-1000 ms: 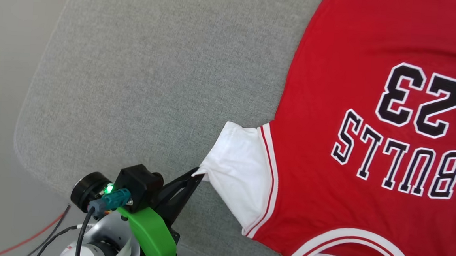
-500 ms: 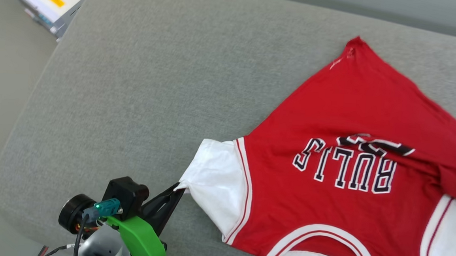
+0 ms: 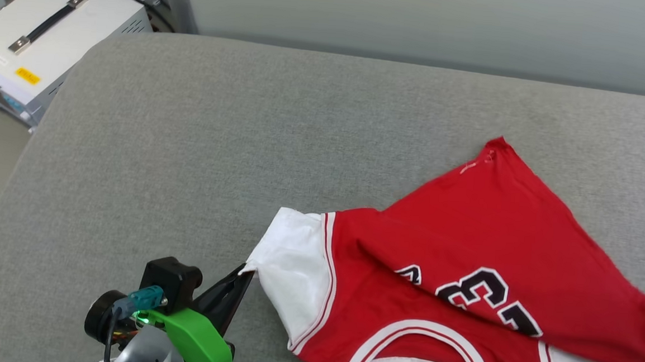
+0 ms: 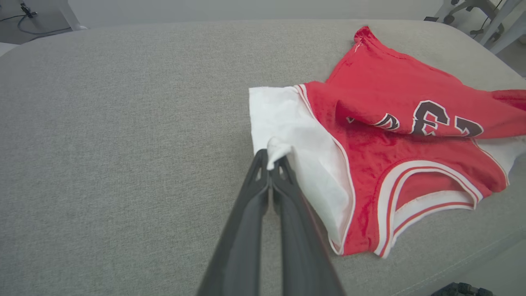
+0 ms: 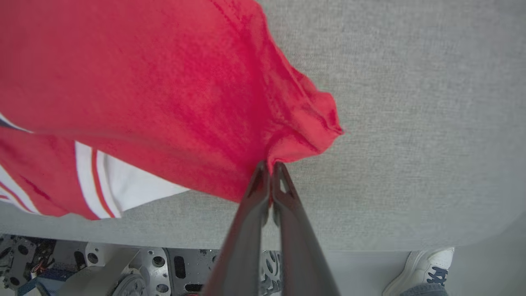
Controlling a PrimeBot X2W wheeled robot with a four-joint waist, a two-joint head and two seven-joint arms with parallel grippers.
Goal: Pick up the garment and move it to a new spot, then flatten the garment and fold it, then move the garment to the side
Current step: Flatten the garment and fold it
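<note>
Left gripper (image 3: 245, 272) sits low at the left of the head view, its 2 dark fingers pressed together on the corner of a white sleeve (image 3: 294, 274). That sleeve belongs to the garment (image 3: 499, 225), which lies on the grey cushion (image 3: 190, 139), toward the right and near the front edge. Its red lower part is folded forward over the chest, so the black digits (image 3: 478, 294) show only in part. The striped collar (image 3: 419, 343) lies closest to the front edge. Beyond the cushion's far left corner stands a white box (image 3: 97, 21) with a black handle.

From the left wrist, the 2 fingers rise from the bottom edge with their tips closed, and a small tuft of white sleeve cloth sticks out between them. The garment spreads to the right of the fingers, the red flap with the digits lying across its upper part and the collar opening below it.

From the right wrist, the right gripper (image 5: 269, 167) is closed on a red edge of the garment, the cloth bunched into a crumpled corner just above the tips. Red fabric stretches away to the left, over a second white sleeve (image 5: 135, 185) with red stripe trim. Below the cushion's edge are metal parts (image 5: 164, 267) of the robot, and a white shoe (image 5: 423, 267) at the lower right.
</note>
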